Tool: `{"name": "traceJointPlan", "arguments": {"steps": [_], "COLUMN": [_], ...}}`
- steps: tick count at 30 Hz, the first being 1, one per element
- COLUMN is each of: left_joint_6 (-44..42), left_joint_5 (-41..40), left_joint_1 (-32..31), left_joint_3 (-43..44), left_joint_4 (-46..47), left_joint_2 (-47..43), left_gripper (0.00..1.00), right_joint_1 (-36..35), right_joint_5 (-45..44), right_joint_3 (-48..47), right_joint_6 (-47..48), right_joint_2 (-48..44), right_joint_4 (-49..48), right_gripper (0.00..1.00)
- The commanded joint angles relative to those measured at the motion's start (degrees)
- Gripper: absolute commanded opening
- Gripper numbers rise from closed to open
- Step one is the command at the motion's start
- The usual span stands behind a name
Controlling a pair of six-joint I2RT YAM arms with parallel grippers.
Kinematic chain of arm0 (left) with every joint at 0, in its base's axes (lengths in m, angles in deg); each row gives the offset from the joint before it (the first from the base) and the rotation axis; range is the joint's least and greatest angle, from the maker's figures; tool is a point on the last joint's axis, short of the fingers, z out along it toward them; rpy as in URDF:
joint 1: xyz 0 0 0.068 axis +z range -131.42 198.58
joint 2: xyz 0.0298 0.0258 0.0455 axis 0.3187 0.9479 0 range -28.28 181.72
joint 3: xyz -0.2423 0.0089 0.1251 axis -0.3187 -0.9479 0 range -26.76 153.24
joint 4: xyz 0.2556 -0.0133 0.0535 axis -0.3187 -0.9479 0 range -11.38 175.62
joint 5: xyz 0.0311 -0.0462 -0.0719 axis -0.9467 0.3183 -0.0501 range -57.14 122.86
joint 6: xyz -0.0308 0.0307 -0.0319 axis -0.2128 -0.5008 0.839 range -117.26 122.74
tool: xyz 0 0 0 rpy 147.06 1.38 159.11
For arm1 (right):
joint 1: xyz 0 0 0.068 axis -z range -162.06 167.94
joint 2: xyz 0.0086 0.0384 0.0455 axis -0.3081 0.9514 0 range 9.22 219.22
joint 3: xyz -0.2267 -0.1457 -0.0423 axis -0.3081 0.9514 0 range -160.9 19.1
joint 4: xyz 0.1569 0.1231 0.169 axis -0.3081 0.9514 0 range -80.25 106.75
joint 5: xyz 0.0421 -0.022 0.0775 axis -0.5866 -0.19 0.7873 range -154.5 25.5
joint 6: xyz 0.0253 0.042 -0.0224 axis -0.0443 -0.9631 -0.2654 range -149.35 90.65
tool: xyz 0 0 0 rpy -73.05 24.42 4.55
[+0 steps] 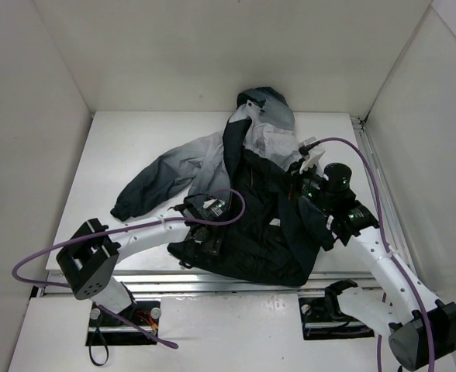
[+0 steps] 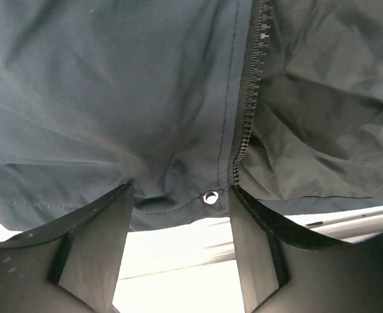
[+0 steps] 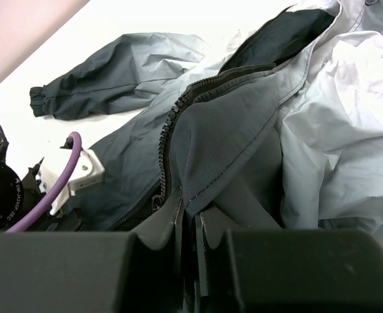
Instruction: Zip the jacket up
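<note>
The jacket [image 1: 212,155] lies spread on the white table [image 1: 135,147], hood at the back, one sleeve [image 1: 146,190] stretched left, dark hem at the front edge. My left gripper [image 1: 202,235] is open at the hem. In the left wrist view its fingers [image 2: 120,208] flank the hem edge, with a metal eyelet [image 2: 210,197] and the zipper teeth [image 2: 247,111] just ahead. My right gripper [image 1: 299,186] is shut on the jacket's front flap. In the right wrist view the jaws [image 3: 191,218] pinch the dark flap [image 3: 224,137] beside the open zipper [image 3: 169,130].
White walls enclose the table on three sides. A metal rail [image 1: 352,277] runs along the front edge under the hem. Purple cables [image 1: 236,203] loop over both arms. The left arm's wrist [image 3: 81,173] shows close to the right gripper.
</note>
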Motion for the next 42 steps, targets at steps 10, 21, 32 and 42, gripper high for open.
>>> {"name": "traceJointPlan", "arguments": {"steps": [10, 21, 32, 42], "left_joint_6": [12.0, 19.6, 29.4, 32.7], "left_joint_5": [3.4, 18.2, 17.9, 16.4], "left_joint_1": [1.8, 8.4, 8.9, 8.9], "left_joint_3": [-5.5, -23.1, -33.9, -36.3], "left_joint_4": [-0.9, 20.1, 34.5, 37.1], "left_joint_2": [-20.6, -29.7, -33.6, -33.7], "left_gripper": [0.66, 0.61, 0.6, 0.58], "right_joint_1": [0.7, 1.1, 1.0, 1.1], "right_joint_5": [1.4, 2.1, 2.7, 2.0], "right_joint_3": [-0.8, -1.8, -2.2, -2.0], "right_joint_6": [-0.5, -2.9, -4.0, -4.2], "right_joint_2": [-1.3, -1.1, -0.4, -1.5], "right_joint_4": [-6.4, -7.4, -7.4, -7.3], "right_gripper": [0.0, 0.0, 0.0, 0.0]}}
